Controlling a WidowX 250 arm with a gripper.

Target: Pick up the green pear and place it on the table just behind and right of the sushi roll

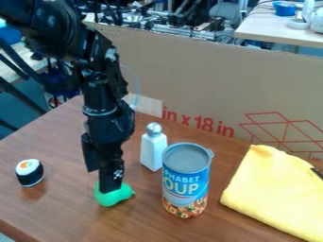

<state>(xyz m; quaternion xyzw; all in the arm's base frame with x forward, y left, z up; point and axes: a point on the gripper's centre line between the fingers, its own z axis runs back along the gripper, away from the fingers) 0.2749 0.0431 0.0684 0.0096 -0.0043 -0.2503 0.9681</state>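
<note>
The black gripper (pixel 102 179) hangs down over the left-centre of the wooden table, its two fingers apart. The nearer finger's tip overlaps a green rounded object (pixel 114 196), which lies on the table with a small nub pointing right; part of it is hidden behind that finger, and contact is unclear. To the right stands a white shaker (pixel 153 149) with a silvery top. In front of it, further right, an upright soup can (pixel 185 182) has a blue label. A sushi roll toy (pixel 29 172) sits at the left.
A folded yellow cloth (pixel 277 191) covers the right part of the brown table (pixel 69 212). Behind the table's back edge, a tall cardboard panel (pixel 208 80) with red print stands as a wall. Cables and equipment are beyond it.
</note>
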